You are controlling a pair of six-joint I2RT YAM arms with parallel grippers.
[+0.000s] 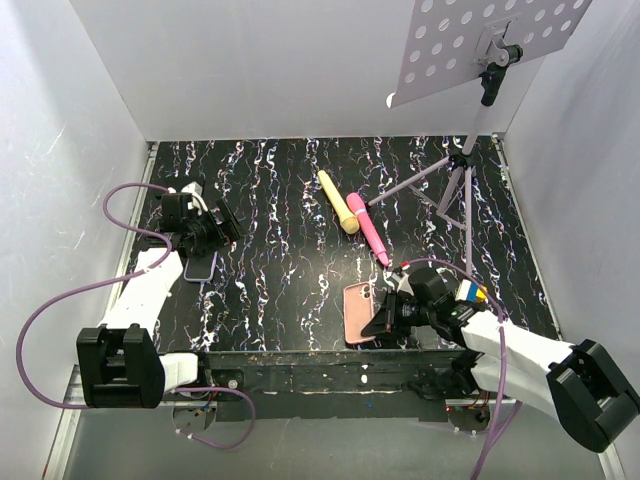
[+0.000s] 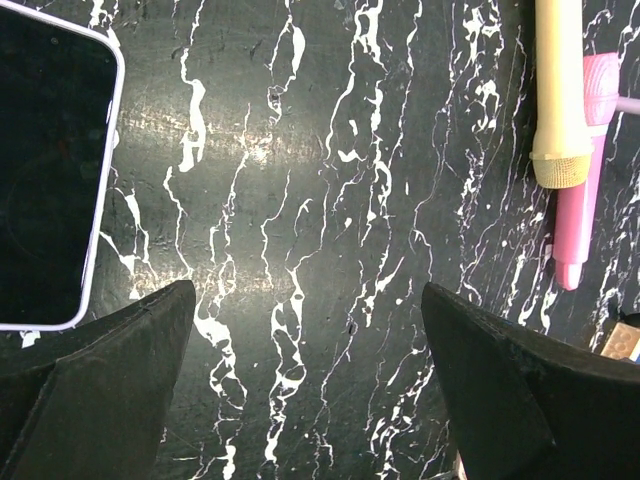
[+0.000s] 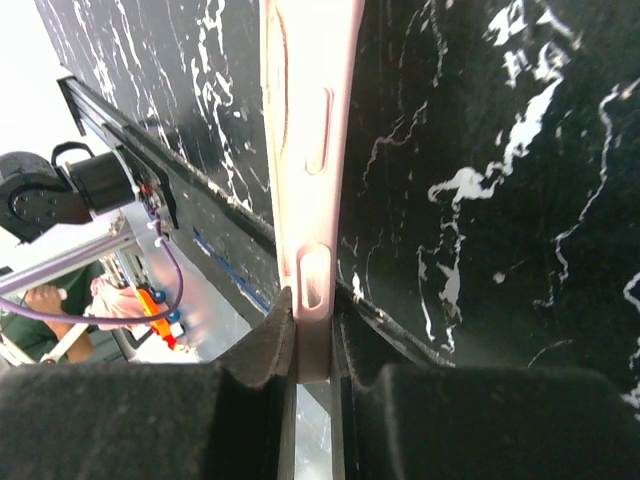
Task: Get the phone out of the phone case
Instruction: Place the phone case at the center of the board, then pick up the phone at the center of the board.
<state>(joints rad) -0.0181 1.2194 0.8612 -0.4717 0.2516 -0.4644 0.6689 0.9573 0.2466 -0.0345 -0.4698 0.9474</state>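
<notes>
At the left of the overhead view, the phone point(image 1: 200, 266) lies face up on the desk point(image 1: 270, 200), its dark screen framed by a thin pale rim. It is well apart from the phone case point(image 1: 357, 310), which sits low and right of centre, close to the desk's front edge.

In the left wrist view the phone point(image 2: 45, 160) fills the upper left corner, outside the gap between the fingers. The left hand point(image 1: 205, 238) hangs just above it in the overhead frame. That hand point(image 2: 308, 290) has its two dark fingers spread wide apart, with only bare marbled desk between them.

The case shows its broad salmon-pink face to the overhead camera. The right hand point(image 1: 378, 322) meets it at its lower right. The right wrist view looks along the case point(image 3: 305, 130) edge-on, as a narrow pale pink strip with slot cutouts running up the frame. Here the right hand point(image 3: 312, 320) has its fingers pressed nearly together, clamped on the thin wall at the case's near end. Whether the case lies flat or is lifted, I cannot tell.

Above the case in the overhead frame, a yellow stick point(image 1: 338, 203) and a pink stick point(image 1: 368, 228) lie slanted, just beside each other. They also appear at the upper right of the left wrist view, yellow point(image 2: 560, 90) left of pink point(image 2: 585, 180).

A tripod stand point(image 1: 460, 190) carrying a perforated plate point(image 1: 480, 40) rises at the upper right.
</notes>
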